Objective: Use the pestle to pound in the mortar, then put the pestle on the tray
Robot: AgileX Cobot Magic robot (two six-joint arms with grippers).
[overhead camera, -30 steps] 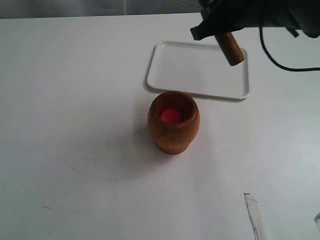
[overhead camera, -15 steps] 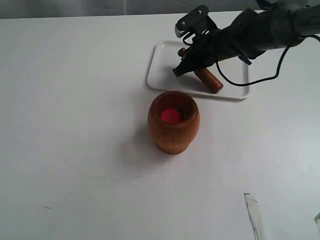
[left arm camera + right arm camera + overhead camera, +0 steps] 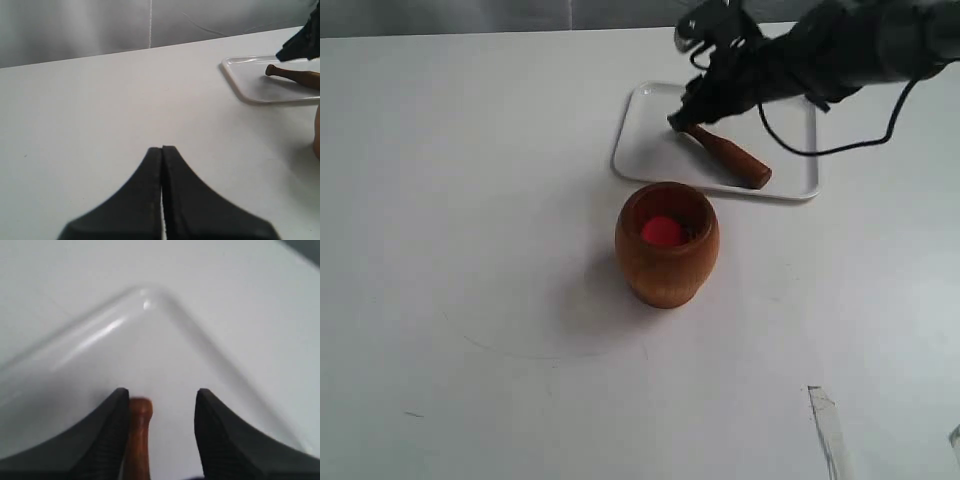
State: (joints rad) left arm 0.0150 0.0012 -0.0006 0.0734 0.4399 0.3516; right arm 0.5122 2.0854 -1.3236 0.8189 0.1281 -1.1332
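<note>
Right hand part open, nothing gripped

Your right hand hangs over the flat white rectangular plastic tray. The slim dark brown wooden pestle lies flat in that tray, its small knob close against one finger. Your left hand is pressed closed, empty. Just beside the tray, the barrel-shaped orange-brown wooden mortar stands upright on the white desk, red showing inside.

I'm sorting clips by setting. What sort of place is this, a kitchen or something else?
Likely a robot lab bench, not a kitchen: a plain white table, a grey curtain backdrop, and a cabled black robot arm over the tray with the pestle.
</note>
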